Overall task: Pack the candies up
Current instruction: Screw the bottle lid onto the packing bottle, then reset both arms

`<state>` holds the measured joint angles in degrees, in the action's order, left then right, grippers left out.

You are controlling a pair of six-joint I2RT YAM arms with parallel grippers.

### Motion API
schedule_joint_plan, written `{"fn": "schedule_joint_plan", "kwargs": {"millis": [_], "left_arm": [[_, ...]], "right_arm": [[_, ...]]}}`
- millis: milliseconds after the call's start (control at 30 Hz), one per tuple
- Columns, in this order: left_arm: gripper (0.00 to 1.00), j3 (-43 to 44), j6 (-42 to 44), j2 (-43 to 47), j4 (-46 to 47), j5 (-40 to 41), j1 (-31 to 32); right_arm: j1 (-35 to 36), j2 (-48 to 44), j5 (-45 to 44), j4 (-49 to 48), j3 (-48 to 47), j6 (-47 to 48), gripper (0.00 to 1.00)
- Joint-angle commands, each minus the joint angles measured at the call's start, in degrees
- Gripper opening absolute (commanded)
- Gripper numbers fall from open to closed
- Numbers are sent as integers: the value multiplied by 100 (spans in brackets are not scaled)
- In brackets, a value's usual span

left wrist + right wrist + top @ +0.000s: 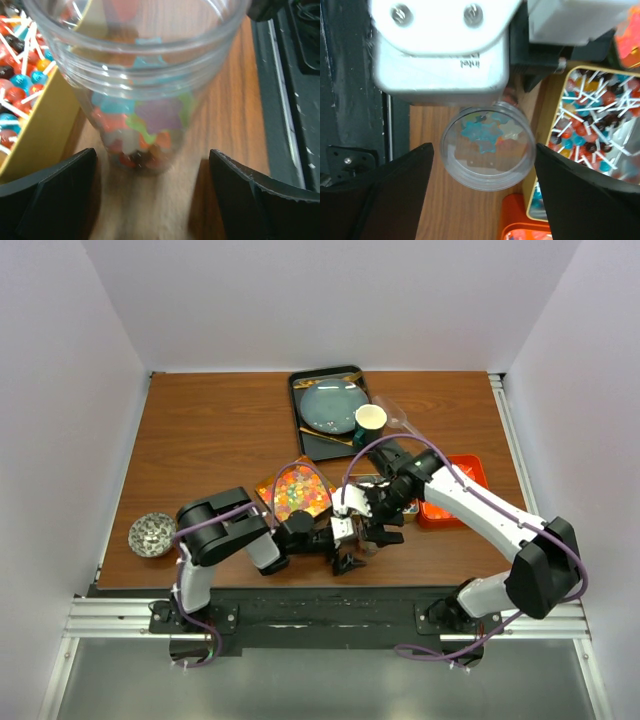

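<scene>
The desk (200,440) carries everything, and my two arms meet at its near middle. The left arm (225,525) reaches in low from the side, and the right arm (470,500) looks straight down. The left jaws and the right jaws both stand spread, a finger on either side of the clear jar (150,75). Neither touches it that I can see, so the jar stands on its own. It sits just beside the yellow tray (45,135), I judge to keep transfers short. Some candies (155,117) lie in the jar's bottom; many more fill the tray.
</scene>
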<state>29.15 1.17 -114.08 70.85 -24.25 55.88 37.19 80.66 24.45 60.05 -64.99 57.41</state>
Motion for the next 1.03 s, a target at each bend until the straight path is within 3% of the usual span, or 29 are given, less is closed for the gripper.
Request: {"fn": "schedule_joint_plan", "kwargs": {"millis": [0,133,267,467,567,667,700,733,833,1000], "left_arm": [[100,-198,85,527,-835,-247,-42],[100,-103,85,922,-1449,-501,-94],[100,178,-82,1581,-2783,-764,-279],[100,556,-143,3136,-4367,-511,-823],[100,898,76,3804,-5281,50,-1183],[100,1224,-212,4367,-5959,1000,-1798],[100,1295,-449,4473,-6073,1053,-2348],[100,1356,-590,4639,-6300,1106,-2658],[100,1786,-672,4825,-6784,1265,-3643],[100,2270,-582,4773,-6690,1309,-4680]], "right_arm": [[34,-156,-80,68,31,-133,99],[25,-349,-142,121,-241,-457,99],[-124,-508,-431,121,-829,-914,99],[-1335,-210,-1388,-266,-1664,-3356,99],[-1934,-279,-1959,-528,-1500,-4411,99],[-2234,-656,-2722,-836,-1166,-5062,99],[-2234,-709,-3065,-907,-1113,-5377,99],[-2251,-771,-3556,-916,-982,-5406,99],[-2295,-1376,-3955,-1197,-465,-5109,99],[-2892,-2185,-3131,-1303,39,-5283,99]]}}
